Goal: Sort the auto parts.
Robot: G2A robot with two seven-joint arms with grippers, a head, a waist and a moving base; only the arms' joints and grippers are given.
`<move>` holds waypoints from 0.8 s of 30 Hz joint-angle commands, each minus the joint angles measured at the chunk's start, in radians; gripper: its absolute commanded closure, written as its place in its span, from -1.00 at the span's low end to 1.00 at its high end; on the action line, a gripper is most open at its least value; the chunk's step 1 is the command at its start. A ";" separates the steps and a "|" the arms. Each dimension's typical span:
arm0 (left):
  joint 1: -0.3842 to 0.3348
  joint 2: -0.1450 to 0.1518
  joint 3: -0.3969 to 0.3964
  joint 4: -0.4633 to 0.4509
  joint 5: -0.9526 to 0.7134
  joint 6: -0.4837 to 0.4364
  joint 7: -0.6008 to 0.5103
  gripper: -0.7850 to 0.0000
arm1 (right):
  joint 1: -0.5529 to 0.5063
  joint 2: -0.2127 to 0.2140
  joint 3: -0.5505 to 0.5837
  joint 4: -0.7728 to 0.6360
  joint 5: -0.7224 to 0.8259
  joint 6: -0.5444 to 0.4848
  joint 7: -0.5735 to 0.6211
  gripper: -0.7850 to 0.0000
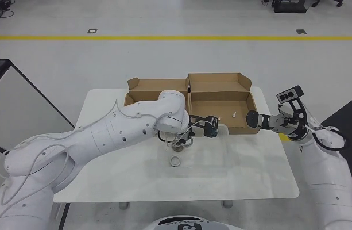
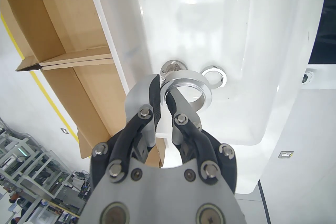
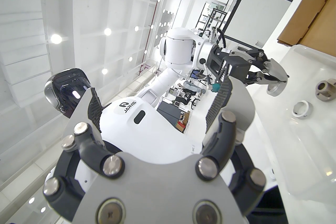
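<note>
as my left gripper (image 2: 161,93) hangs over the clear tray (image 2: 275,25) on the table (image 1: 101,103), its fingers pinch the wall of a metal ring (image 2: 194,88), one inside the bore and one outside. beneath it lie a flanged bushing (image 2: 173,68) and a second ring (image 2: 214,76). the left box (image 1: 153,92) and right box (image 1: 216,106) stand just past the tray's far rim, so i judge the drop lies away from me. my right gripper (image 3: 157,104) sits by the right box's corner, fingers wide and empty.

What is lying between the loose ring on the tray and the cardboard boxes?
A flanged metal part sits there on the tray, seen in the left wrist view, partly behind the ring held by the left gripper.
</note>
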 commanded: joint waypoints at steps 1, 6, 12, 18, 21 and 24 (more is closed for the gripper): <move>0.000 -0.001 0.000 0.001 0.002 0.001 -0.001 1.00 | 0.000 0.000 0.000 0.000 0.000 0.000 0.000 -1.00; 0.010 -0.001 -0.001 0.002 0.012 0.002 0.017 1.00 | 0.000 0.000 0.000 0.000 0.000 0.000 0.000 -1.00; 0.040 0.044 -0.083 0.050 -0.012 -0.050 0.128 1.00 | 0.000 0.000 0.000 0.000 0.000 0.000 0.000 -1.00; 0.118 0.133 -0.214 0.014 -0.005 -0.144 0.262 1.00 | 0.000 0.000 0.000 0.000 0.000 0.000 0.000 -1.00; 0.176 0.180 -0.287 -0.009 0.022 -0.184 0.330 1.00 | 0.000 0.000 0.000 0.000 0.000 0.000 0.000 -1.00; 0.239 0.225 -0.368 -0.024 0.056 -0.217 0.400 1.00 | 0.000 0.000 0.000 0.000 0.000 0.000 0.000 -1.00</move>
